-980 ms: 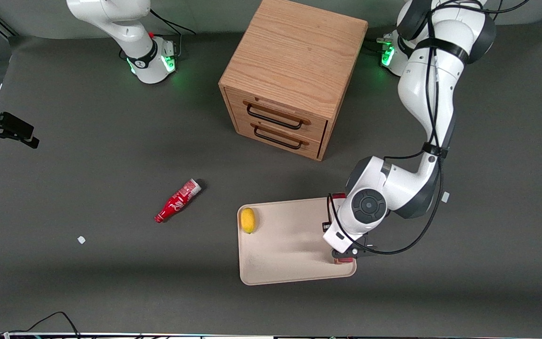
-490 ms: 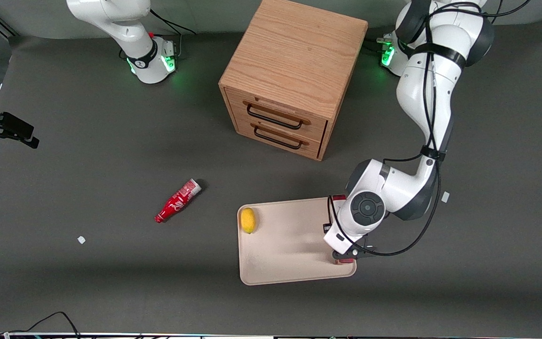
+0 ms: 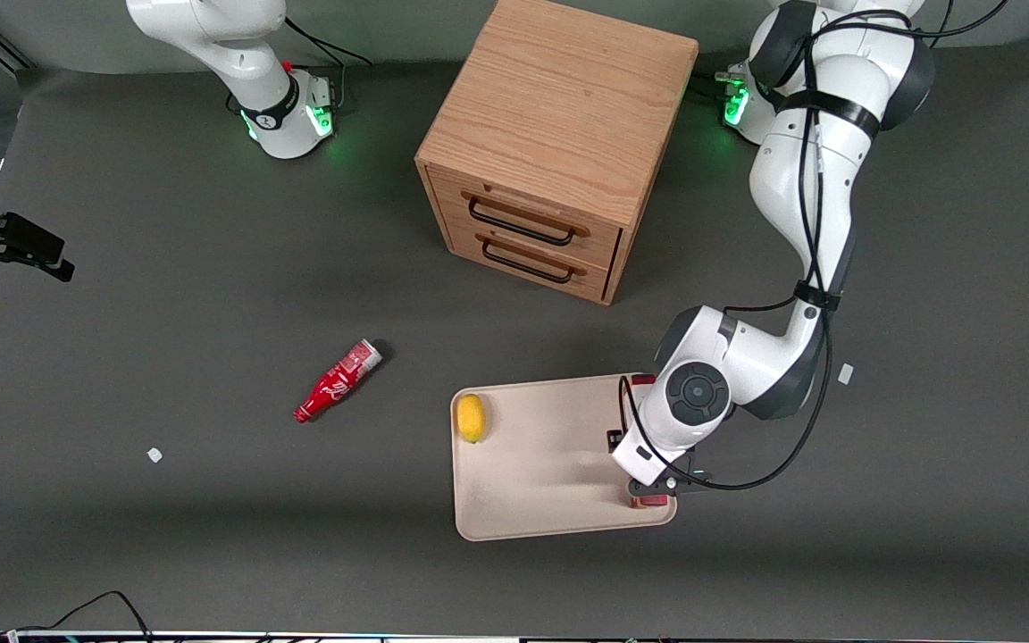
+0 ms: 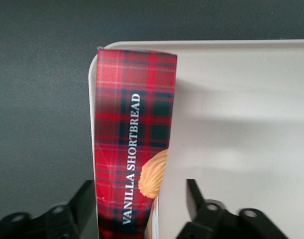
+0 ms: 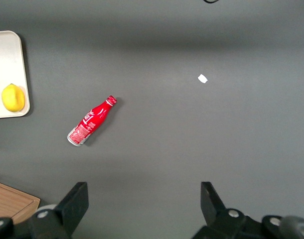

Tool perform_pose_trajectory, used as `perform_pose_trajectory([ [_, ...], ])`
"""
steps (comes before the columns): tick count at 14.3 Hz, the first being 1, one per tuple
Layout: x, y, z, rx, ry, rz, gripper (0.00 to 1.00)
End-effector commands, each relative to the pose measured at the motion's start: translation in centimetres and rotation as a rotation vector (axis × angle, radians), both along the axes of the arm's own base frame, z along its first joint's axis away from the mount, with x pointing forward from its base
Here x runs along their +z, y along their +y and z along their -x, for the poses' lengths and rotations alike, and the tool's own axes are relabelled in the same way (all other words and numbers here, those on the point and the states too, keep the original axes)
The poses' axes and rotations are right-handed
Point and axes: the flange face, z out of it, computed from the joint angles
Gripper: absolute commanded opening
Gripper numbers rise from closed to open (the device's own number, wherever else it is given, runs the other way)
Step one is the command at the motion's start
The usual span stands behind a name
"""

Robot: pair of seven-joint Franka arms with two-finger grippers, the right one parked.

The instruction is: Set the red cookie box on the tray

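The red cookie box (image 4: pixel 132 144) reads "VANILLA SHORTBREAD".

Wooden cabinet (image 3: pixel 559 134) with 2 drawers. Red soda bottle (image 3: pixel 337 381) lying on dark table (image 3: pixel 166 313). Yellow lemon (image 3: pixel 471 417). 2 white scraps (image 3: pixel 154 455).

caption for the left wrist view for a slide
Open gripper straddling the red cookie box at a corner of the tray.

The box (image 4: pixel 129 144) looked like smooth printed cardboard in red tartan, slightly glossy. The tray (image 3: pixel 532 482) was matt cream, probably plastic. The gripper (image 4: pixel 142 211) had matt black fingers (image 4: pixel 197 199). The cabinet (image 3: pixel 559 116) was grained wood with dark handles, the tabletop (image 3: pixel 166 268) a matt grey sheet.
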Motion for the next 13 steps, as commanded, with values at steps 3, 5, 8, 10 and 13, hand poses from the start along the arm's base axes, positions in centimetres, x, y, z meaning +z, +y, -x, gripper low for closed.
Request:
perform_pose_trajectory([
  [3, 9.2, 5.4, 0.7, 0.06, -0.058, -0.008, 1.0],
  [5, 14.6, 9.1, 2.1, 0.088, -0.072, -0.001, 1.0],
  [8, 20.9, 15.9, 4.1, 0.103, -0.03, -0.012, 1.0],
  [10, 25.7, 20.9, 6.0, 0.083, 0.026, -0.034, 1.0],
  [13, 31.8, 27.4, 10.2, 0.013, 0.076, -0.075, 1.0],
])
